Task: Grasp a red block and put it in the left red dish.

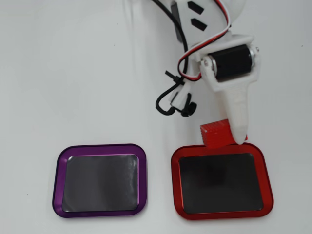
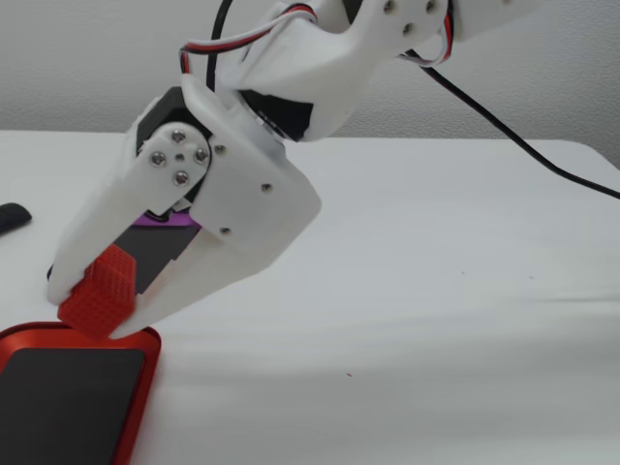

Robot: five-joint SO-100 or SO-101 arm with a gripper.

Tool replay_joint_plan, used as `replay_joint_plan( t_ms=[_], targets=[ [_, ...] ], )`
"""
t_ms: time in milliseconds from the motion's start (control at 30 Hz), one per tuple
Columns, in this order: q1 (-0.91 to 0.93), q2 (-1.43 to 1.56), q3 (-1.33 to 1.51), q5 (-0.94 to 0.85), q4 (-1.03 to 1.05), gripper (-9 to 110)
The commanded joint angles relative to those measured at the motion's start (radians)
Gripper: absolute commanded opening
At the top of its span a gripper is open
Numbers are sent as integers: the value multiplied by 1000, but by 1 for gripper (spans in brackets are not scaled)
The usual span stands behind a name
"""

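Observation:
My gripper [image 1: 229, 138] is shut on the red block [image 1: 216, 132], a small bumpy brick. In the overhead view it holds the block just at the far rim of the red dish [image 1: 220, 214], which lies at the lower right. In the fixed view the gripper [image 2: 95, 315] points down and left, and the block [image 2: 97, 289] sits between its white fingers, just above the far edge of the red dish [image 2: 142, 387] at the bottom left. Whether the block touches the rim I cannot tell. The dish's dark inside is bare.
A purple-rimmed tray [image 1: 57, 180] of the same shape lies left of the red dish in the overhead view; a strip of it [image 2: 160, 220] shows behind the gripper in the fixed view. Black cables [image 1: 168, 97] hang by the arm. A small black object [image 2: 10, 215] lies at the far left.

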Motion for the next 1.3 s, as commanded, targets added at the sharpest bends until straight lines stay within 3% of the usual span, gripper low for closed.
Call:
replay_joint_plan(
  t_ms=[0, 433, 767, 1000, 1267],
  targets=[
    [-9, 3, -46, 14, -18, 2],
    [-8, -98, -81, 12, -87, 3],
    [-8, -101, -94, 11, -81, 18],
    [-11, -89, -87, 11, -80, 20],
    [0, 15, -138, -2, 307, 24]
  ],
)
